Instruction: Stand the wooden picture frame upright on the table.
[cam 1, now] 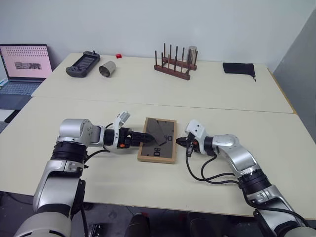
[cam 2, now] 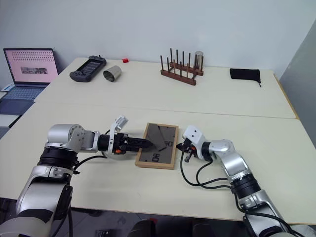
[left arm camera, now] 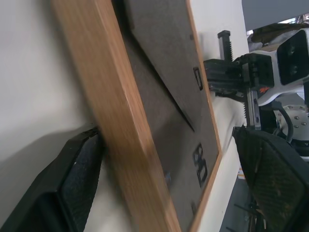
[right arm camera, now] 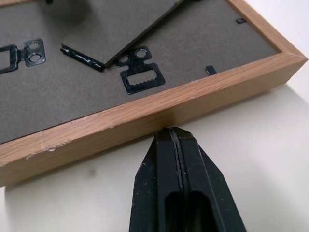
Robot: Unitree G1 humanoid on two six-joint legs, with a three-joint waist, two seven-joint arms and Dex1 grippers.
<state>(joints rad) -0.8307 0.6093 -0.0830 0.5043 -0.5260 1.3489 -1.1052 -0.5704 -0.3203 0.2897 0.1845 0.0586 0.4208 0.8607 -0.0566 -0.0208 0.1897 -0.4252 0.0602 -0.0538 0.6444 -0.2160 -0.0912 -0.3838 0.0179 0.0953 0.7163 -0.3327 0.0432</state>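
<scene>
The left pincer (cam 1: 144,138) is standing wide, its fingers straddling the left rail of the wooden picture frame (cam 1: 158,139) without clamping it. The frame is lying face down on the desk (cam 1: 98,173), grey back panel and stand up, between the two arms. It is looking light and rigid, but the glazed front is likely fragile; the wooden rails are offering the safest hold. The right pincer (right arm camera: 176,140) is sitting pressed shut, tips touching the right rail.
</scene>
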